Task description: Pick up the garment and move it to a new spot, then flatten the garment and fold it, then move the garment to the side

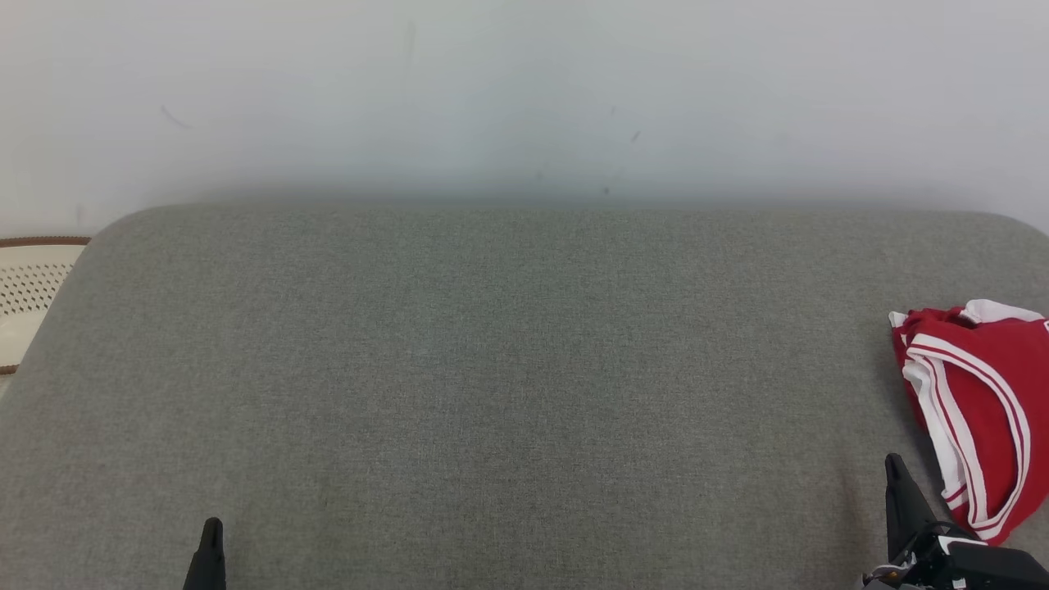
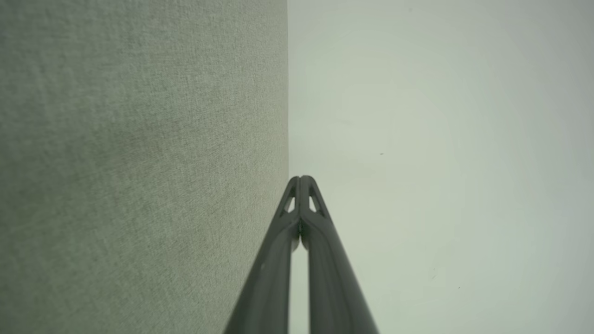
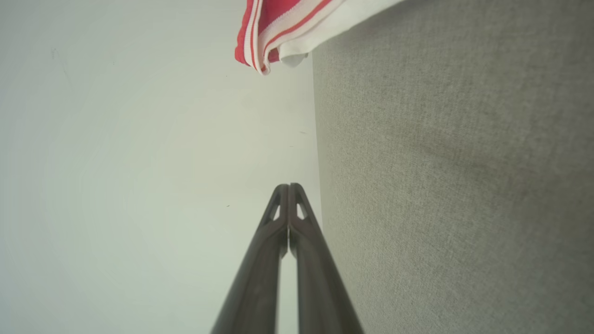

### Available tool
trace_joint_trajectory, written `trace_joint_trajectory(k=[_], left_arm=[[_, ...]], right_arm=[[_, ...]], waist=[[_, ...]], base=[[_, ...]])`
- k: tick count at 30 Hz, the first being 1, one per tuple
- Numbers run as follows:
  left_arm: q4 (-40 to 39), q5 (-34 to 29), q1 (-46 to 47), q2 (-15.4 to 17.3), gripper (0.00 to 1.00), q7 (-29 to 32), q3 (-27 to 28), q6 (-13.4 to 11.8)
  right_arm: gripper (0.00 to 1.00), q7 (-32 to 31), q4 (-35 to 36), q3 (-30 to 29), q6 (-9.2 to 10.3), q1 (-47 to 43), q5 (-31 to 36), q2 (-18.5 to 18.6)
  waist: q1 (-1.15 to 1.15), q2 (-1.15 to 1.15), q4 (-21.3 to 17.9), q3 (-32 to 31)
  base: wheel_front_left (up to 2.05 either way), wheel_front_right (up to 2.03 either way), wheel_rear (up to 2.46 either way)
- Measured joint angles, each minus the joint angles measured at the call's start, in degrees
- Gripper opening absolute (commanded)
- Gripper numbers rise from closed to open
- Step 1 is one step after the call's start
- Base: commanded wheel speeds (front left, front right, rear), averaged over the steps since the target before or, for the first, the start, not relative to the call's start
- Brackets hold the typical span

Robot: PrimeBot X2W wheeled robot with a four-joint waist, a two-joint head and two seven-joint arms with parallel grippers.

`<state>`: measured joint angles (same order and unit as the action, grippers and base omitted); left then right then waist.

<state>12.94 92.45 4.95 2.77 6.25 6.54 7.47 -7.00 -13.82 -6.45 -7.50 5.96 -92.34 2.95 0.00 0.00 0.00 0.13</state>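
Garment [image 1: 979, 401] is bunched at the cushion's [image 1: 492, 369] right edge, waiting or already set aside. Left gripper [image 1: 211, 531] and right gripper [image 1: 895, 469] are closed tight, empty.

The red-and-white garment [image 1: 975, 401] at the right end of the grey cushion [image 1: 492, 369] runs off the head view's right edge, so I cannot tell its full shape. In my right wrist view the top edge crops it [image 3: 278, 28]. At the cushion's near edge, my left gripper [image 1: 212, 526] is cut off below its tip, and my right gripper [image 1: 893, 463] is cropped at the corner. Off the cushion's left end, a cream perforated object [image 1: 29, 295] is cut off too; I cannot tell what it is.
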Motion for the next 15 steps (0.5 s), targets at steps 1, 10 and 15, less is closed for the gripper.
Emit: trace_joint_trajectory(k=[1,10,15], left_arm=[[0.00,0.00,0.00,0.00,0.00,0.00,0.00,0.00],[0.00,-0.01,0.01,0.00,0.00,0.00,0.00,0.00],[0.00,-0.01,0.01,0.00,0.00,0.00,0.00,0.00]], right_arm=[[0.00,0.00,0.00,0.00,0.00,0.00,0.00,0.00],[0.00,0.00,0.00,0.01,0.00,0.00,0.00,0.00],[0.00,0.00,0.00,0.00,0.00,0.00,0.00,0.00]], waist=[[0.00,0.00,0.00,0.00],[0.00,0.00,0.00,0.00],[0.00,0.00,0.00,0.00]], base=[[0.00,0.00,0.00],[0.00,0.00,0.00],[0.00,0.00,0.00]])
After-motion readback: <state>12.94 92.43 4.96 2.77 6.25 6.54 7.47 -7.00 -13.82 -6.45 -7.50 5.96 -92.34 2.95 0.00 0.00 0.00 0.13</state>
